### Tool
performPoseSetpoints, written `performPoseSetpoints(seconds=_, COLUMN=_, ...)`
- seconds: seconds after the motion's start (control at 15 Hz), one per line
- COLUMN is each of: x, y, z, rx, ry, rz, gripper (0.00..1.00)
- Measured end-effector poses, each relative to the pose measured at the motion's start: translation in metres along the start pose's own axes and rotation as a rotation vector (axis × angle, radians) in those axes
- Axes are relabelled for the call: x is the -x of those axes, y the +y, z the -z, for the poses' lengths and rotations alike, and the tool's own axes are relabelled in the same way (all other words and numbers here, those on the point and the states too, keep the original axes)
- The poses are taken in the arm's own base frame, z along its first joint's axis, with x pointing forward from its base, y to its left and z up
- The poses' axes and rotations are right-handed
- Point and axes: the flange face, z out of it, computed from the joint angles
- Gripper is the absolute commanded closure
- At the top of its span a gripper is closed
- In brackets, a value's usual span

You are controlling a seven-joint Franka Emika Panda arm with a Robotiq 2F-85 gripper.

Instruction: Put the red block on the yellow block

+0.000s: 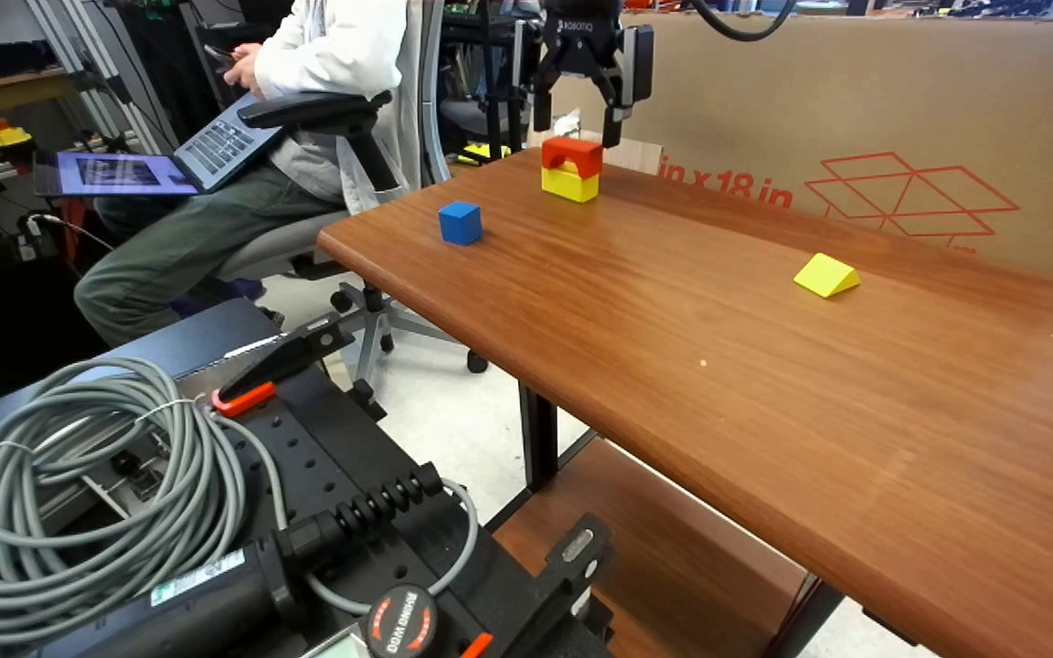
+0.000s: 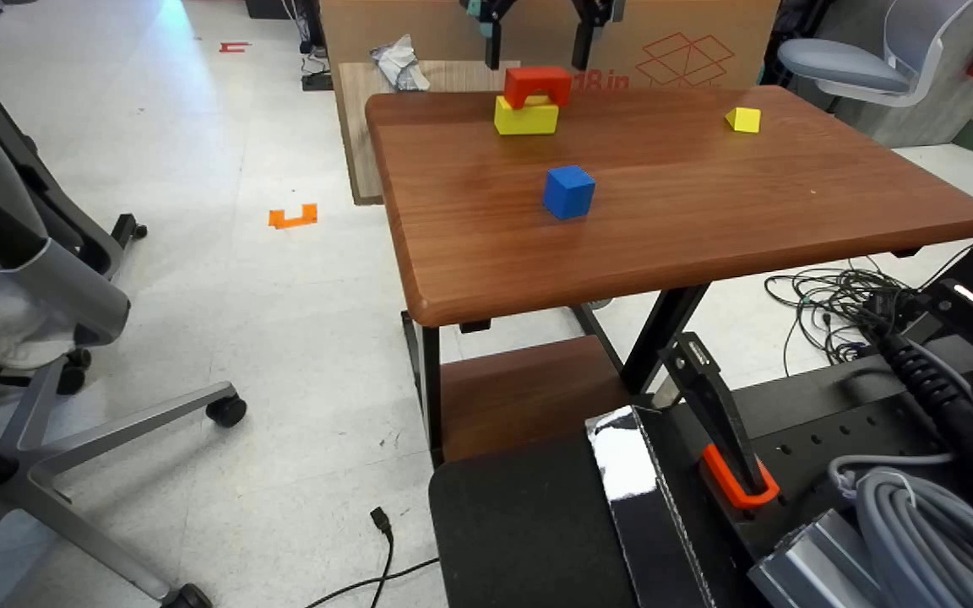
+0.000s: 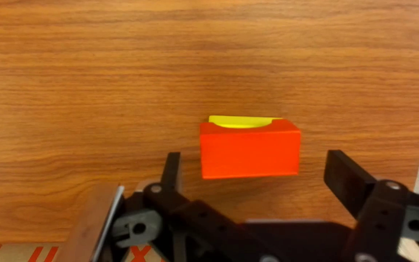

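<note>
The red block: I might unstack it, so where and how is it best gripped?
Probably grip the red block by its short ends, from above: it sits notch down on the yellow block, ends free, the open gripper overhead, spread lengthwise.

The black tool (image 1: 578, 123) bears white ROBOTIQ lettering (image 1: 576, 26), grey brackets (image 3: 151, 220) and round silvery pins (image 3: 156, 188)

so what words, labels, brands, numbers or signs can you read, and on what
"ROBOTIQ": gripper
"in x 18 in": cardboard
"RHINO", last letters unclear: round black cap
Too small or blurred to read: white label on the black tube, laptop screen, print under the red drawing, clamp marking
</note>
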Motion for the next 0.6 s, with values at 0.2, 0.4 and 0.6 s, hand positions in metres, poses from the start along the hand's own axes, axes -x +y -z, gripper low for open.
performPoseSetpoints(seconds=0.2, x=0.002, y=0.007, z=0.019, rx=-0.001, ry=0.008, rz=-0.045, gripper=0.00)
performPoseSetpoints(seconds=0.4, x=0.017, y=0.022, z=0.046, rx=0.008, ry=-0.019, rz=-0.076, gripper=0.00)
performPoseSetpoints(seconds=0.6, x=0.037, y=0.039, z=0.057, rx=0.022, ry=-0.050, rz=-0.097, gripper=0.00)
